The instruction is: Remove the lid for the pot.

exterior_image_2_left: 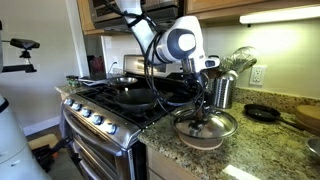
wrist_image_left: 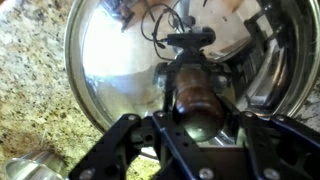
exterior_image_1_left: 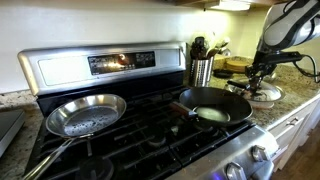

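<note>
Lid (exterior_image_2_left: 222,127) held over the granite counter (exterior_image_2_left: 262,150)
Gripper (wrist_image_left: 190,128) grips its knob (wrist_image_left: 194,88); pot (exterior_image_1_left: 212,104) uncovered.

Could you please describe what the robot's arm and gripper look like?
The arm is made of smooth, rounded white segments with darker joints, and it ends in a bulbous white-and-grey wrist housing. Loose black cables loop alongside it. The gripper is black; the wrist view shows its fingers as angular, linked bars. No markings are legible.

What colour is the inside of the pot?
Black. The pot shows best in an exterior view, on the stove.
</note>
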